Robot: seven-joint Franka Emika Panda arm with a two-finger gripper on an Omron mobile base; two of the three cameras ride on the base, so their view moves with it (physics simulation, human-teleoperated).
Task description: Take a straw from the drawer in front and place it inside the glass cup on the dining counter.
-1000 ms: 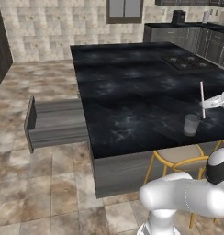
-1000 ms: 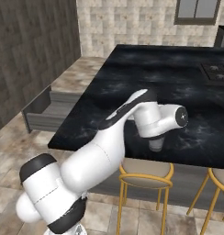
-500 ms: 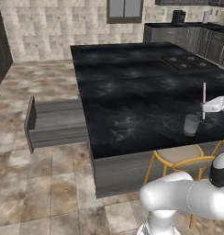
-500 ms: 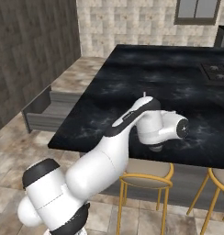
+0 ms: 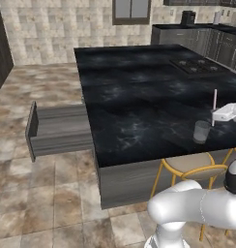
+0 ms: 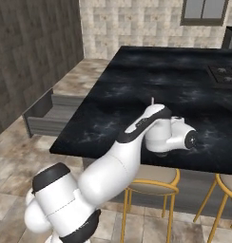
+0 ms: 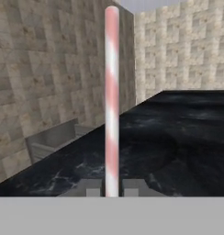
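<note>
Black dining counter (image 5: 139, 101), unlabelled straw (image 7: 112, 101) in end effector (image 7: 112, 187)

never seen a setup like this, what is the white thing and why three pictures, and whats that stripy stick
The white thing is a robot arm in a computer-drawn kitchen. Two pictures come from cameras on its base, behind it to the left and right. The third looks along its claw. That claw is shut on the straw, which stands upright. On the dining counter, a black marble-look slab, sits the glass cup, just beside and below the straw. The drawer hangs open at the counter's side.
</note>
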